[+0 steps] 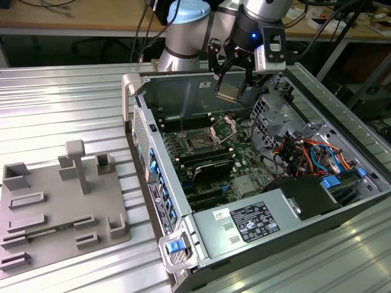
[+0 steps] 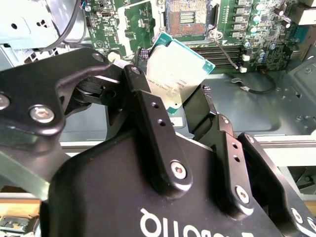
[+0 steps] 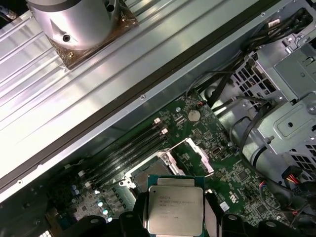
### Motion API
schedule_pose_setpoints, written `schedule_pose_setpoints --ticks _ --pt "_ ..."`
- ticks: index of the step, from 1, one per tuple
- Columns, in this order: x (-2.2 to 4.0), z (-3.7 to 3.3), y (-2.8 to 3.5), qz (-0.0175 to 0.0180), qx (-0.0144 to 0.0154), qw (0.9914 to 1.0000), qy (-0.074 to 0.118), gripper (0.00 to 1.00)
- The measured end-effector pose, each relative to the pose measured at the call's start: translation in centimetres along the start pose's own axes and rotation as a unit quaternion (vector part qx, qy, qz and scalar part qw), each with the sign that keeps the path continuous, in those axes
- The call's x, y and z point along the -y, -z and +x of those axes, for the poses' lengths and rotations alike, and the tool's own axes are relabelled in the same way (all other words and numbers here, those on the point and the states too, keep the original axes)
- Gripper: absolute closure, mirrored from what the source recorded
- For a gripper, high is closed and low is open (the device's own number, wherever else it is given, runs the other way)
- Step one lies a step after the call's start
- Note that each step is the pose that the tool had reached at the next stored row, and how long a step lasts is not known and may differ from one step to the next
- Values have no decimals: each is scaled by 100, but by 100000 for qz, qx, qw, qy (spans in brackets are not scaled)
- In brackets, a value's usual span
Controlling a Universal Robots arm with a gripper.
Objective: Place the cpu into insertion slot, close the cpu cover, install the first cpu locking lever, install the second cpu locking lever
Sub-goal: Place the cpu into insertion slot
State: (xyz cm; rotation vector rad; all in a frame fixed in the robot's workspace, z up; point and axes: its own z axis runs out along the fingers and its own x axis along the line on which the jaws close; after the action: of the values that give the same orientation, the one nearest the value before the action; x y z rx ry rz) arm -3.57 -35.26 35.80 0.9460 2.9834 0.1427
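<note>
My gripper [image 1: 233, 85] is shut on the cpu [image 1: 226, 93], a thin square plate with a silvery-tan face, held tilted in the air above the open computer case. In both wrist views the cpu [image 2: 177, 74] [image 3: 175, 210] sits between two black fingers [image 2: 148, 116] [image 3: 211, 217]. The insertion slot [image 1: 200, 141] [image 2: 187, 19] lies open on the green board, below and apart from the cpu. The cpu cover [image 1: 223, 127] [image 3: 195, 154] stands swung up beside the slot. A thin wire locking lever [image 2: 226, 51] lies loose next to the slot.
Long black memory slots [image 1: 204, 162] flank the socket. A metal drive cage [image 1: 278, 113] with coloured cables [image 1: 308, 152] fills the case on the exterior view's right, and a power supply [image 1: 253, 223] sits at the front. A grey fixture plate [image 1: 55, 207] lies outside the case.
</note>
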Motion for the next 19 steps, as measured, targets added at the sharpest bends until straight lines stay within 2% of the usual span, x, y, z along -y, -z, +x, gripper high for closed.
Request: schedule_pose_setpoints --ticks 19 --pt "1 1 -3 -52 246 99962 -2740 45"
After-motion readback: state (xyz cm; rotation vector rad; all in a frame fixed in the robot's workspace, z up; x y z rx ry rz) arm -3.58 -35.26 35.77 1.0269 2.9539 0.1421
